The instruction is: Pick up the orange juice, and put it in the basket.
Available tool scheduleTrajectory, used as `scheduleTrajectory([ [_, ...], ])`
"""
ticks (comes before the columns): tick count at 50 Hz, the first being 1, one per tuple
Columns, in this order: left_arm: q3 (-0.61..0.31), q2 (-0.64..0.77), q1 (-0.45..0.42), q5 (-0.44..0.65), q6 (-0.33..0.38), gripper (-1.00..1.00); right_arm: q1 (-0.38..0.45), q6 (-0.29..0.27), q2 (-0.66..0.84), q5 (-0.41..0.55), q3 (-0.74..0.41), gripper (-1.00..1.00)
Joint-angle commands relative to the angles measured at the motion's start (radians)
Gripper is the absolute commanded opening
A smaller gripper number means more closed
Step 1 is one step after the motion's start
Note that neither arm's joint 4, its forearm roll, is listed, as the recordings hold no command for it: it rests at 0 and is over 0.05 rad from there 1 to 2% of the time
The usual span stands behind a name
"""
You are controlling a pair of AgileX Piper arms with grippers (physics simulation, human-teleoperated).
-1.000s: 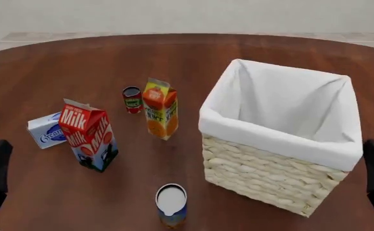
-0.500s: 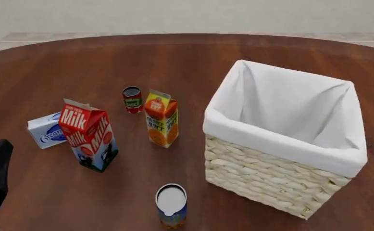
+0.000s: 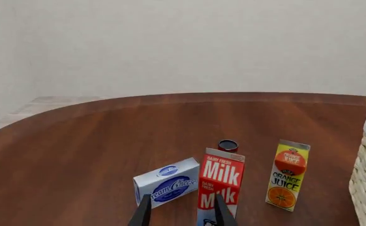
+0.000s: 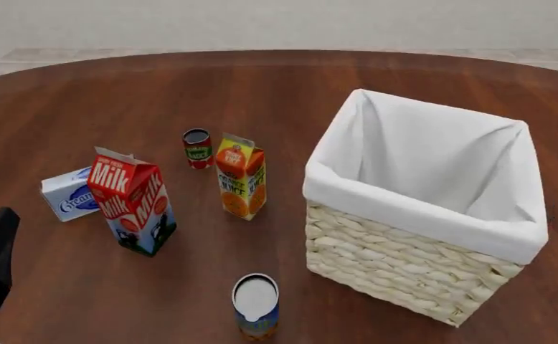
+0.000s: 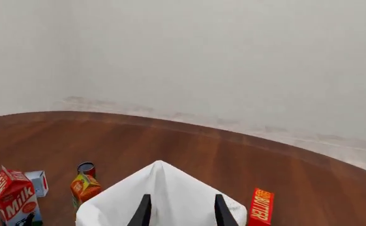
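The juice (image 4: pixel 241 176) stands upright at centre-left of the front frame, on the desk (image 4: pixel 259 86) just left of the basket (image 4: pixel 422 279), with a small can (image 4: pixel 198 148) close behind it and the milk (image 4: pixel 133 201) to its lower left. Neither arm has reached it. The left claw (image 3: pixel 181 212) is released, fingers spread, hovering low near the milk; the right claw (image 5: pixel 179 209) is also spread, high over the basket. I judge this the approach step: next, one claw must descend around the juice without knocking the can.
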Motion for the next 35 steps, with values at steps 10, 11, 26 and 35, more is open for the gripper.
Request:
scheduleTrajectory([
  [10, 0.000, 0.000, 0.000, 0.000, 0.000, 1.00, 0.249, 0.001, 0.466, -0.050, -0.207, 1.00],
  [11, 0.000, 0.000, 0.000, 0.000, 0.000, 1.00, 0.262, -0.001, 0.491, -0.048, -0.221, 1.00],
  [26, 0.000, 0.000, 0.000, 0.000, 0.000, 1.00, 0.422, 0.049, 0.735, 0.085, -0.484, 1.00],
  [35, 0.000, 0.000, 0.000, 0.000, 0.000, 1.00, 0.496, 0.027, 0.891, 0.204, -0.664, 1.00],
])
